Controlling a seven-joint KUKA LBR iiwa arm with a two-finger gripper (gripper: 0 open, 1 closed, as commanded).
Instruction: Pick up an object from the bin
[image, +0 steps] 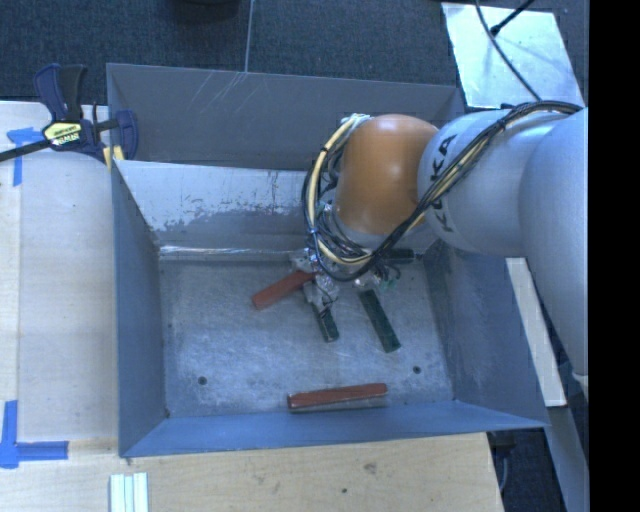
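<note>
Pick pending: red-brown stick (279, 291) lies on the bin (220, 350) floor toward the back wall, just beside the fingers (381, 324), which are spread open with nothing between them, another red-brown bar (337, 397) by the front wall, so grasp and lift remain.

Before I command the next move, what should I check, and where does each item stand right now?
1. Is the end effector open: ok, its two fingers stand apart.
2. Something in the gap to grasp: not ok, only bare bin floor shows between them.
3. Nearest thing lined up: not ok, the red-brown stick near the back wall lies outside the gap, toward the view's left.
4. Fingertips touching the floor: cannot tell.
5. Other thing out of the way: ok, the red-brown bar lies along the front wall, apart from the end effector.
</note>
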